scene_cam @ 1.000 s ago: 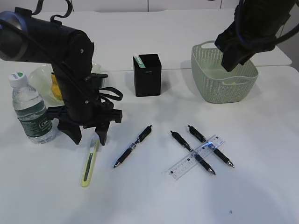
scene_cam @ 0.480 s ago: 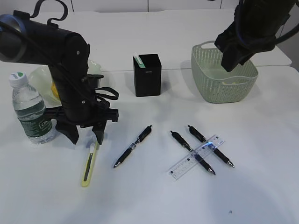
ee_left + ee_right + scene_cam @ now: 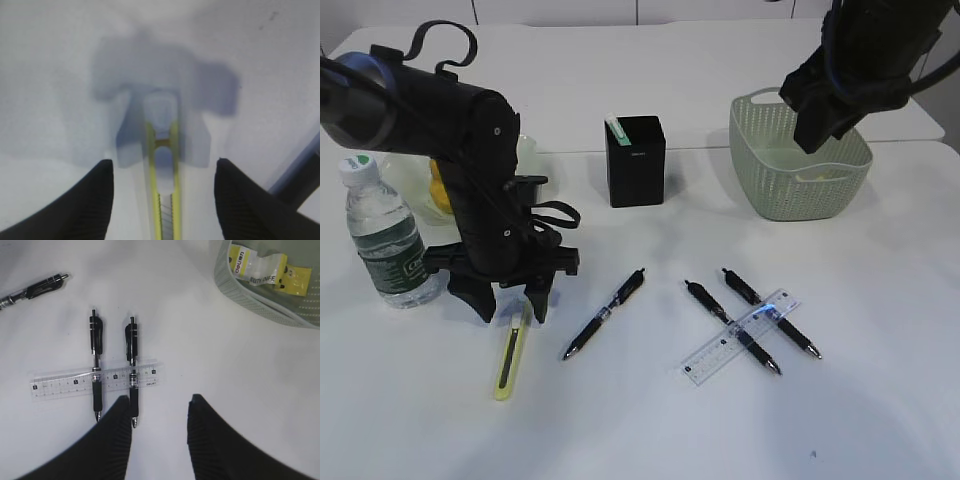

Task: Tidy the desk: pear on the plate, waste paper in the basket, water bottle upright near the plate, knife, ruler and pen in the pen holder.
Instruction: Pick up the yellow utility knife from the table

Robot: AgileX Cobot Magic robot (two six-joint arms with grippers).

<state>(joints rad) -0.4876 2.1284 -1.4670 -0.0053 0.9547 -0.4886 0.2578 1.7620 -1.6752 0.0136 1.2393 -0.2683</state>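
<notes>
A yellow utility knife point(image 3: 510, 352) lies on the white table, also in the left wrist view point(image 3: 164, 180). My left gripper point(image 3: 510, 308) is open, its fingers either side of the knife's top end point(image 3: 162, 175). Three black pens lie flat: one point(image 3: 604, 313) left of centre, two point(image 3: 732, 326) point(image 3: 770, 312) under a clear ruler point(image 3: 740, 337), also in the right wrist view point(image 3: 95, 379). My right gripper point(image 3: 157, 410) is open and empty, high above the table, in front of the green basket point(image 3: 800, 190). The water bottle point(image 3: 382, 235) stands upright. The black pen holder point(image 3: 636, 160) stands at the back. The pear point(image 3: 440, 190) shows behind my left arm.
The basket holds a yellow-and-white wrapper point(image 3: 270, 270). A pale plate point(image 3: 405, 165) is partly hidden behind my left arm. A green-white item point(image 3: 616, 127) sticks out of the pen holder.
My left gripper has come down over the knife's top end, fingers now either side of it. The right arm has not moved.
</notes>
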